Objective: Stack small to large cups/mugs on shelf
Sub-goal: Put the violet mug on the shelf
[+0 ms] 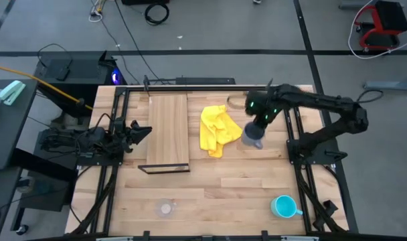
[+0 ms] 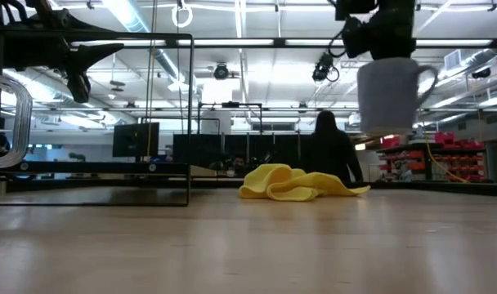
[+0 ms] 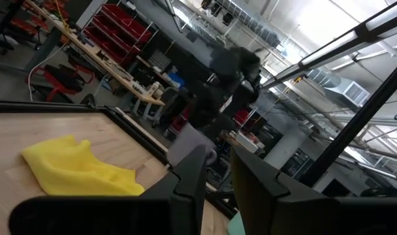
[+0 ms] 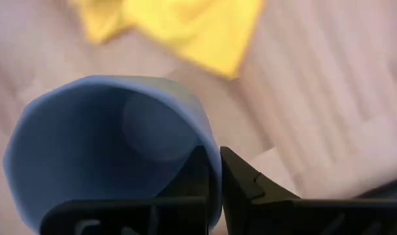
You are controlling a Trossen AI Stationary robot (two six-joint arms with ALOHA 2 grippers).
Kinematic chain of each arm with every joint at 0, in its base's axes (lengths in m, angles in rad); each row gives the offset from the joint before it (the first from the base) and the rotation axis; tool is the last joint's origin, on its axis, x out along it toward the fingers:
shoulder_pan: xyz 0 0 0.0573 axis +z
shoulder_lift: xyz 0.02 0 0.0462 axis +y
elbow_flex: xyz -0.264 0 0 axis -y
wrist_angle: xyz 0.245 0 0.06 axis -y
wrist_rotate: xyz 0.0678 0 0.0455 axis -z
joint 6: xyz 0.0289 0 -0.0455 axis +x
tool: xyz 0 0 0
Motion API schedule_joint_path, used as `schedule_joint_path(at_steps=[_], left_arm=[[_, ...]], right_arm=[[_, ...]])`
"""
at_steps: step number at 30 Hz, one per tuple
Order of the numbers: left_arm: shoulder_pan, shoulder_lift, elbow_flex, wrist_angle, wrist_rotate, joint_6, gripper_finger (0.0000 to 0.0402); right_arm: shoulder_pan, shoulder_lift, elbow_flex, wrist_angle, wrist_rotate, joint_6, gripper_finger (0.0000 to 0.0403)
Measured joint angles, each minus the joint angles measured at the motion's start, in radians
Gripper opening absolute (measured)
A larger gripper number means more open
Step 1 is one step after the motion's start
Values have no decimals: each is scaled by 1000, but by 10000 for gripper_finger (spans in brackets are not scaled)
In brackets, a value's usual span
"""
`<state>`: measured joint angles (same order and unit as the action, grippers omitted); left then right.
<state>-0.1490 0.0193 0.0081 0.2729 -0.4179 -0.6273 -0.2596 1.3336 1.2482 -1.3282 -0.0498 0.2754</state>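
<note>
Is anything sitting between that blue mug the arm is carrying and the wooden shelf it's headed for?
Yes: the yellow cloth lies on the table between the grey-blue mug, held by its rim in the right gripper, and the shelf. The low view shows the mug lifted well above the cloth, so it probably passes over.

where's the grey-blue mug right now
The grey-blue mug hangs off the table in the right gripper, which pinches its rim, right of the yellow cloth in the high view. The low view shows it well above the tabletop.
</note>
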Motion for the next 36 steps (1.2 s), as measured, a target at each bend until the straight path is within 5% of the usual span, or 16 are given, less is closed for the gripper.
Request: schedule_joint_path(at_steps=[14, 36], left_arm=[[0, 0, 0, -1, 0, -34, 78], [0, 0, 0, -2, 0, -42, 77]], right_arm=[[306, 250, 6, 147, -7, -7, 16], [300, 463, 124, 265, 58, -155, 16]])
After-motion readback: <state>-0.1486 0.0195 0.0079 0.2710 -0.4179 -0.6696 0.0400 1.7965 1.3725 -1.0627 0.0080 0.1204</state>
